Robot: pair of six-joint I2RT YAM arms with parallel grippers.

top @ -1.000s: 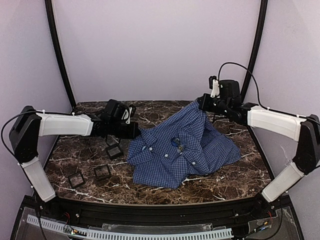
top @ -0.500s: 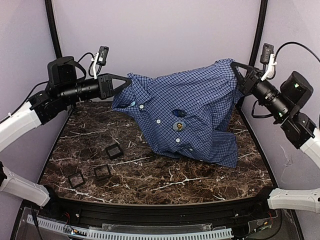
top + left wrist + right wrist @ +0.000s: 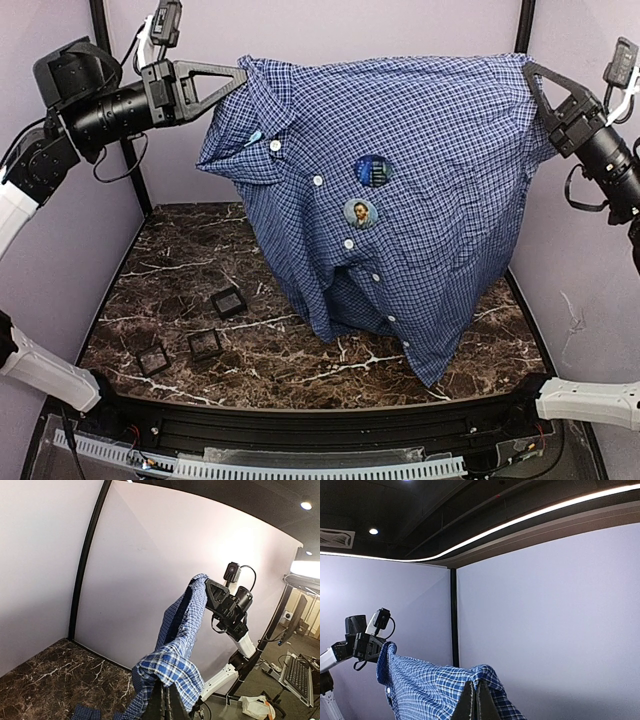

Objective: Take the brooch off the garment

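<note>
My left pincer [image 3: 240, 73] is raised high at the far left, level with the top of the enclosure. It is clenched on one shoulder of the shirt [image 3: 440, 150]. From my left wrist, the two fingers meet at the bottom of the view with a bunched fold of blue check cloth pinched between them.

Below it, on the left part of the marble counter [image 3: 160, 270], sit three small black boxes [image 3: 205, 344]. They lie near one another and apart from the shirt.

The shirt hangs spread between my two arms, front facing the camera, with its top edge stretched almost level. The collar droops at the left, and a row of white buttons runs down the front at a slant. The lower hem reaches down near the counter, but I cannot tell whether it touches.

Two round brooches are pinned on the chest, just right of the button row. The upper brooch [image 3: 373, 170] is blue. The lower brooch [image 3: 360, 212] sits just beneath it and shows a small portrait.

At the far right, my right pincer [image 3: 530, 72] is held equally high and is clenched on the other shoulder. From my right wrist, its fingers are closed on a peak of check cloth.
</note>
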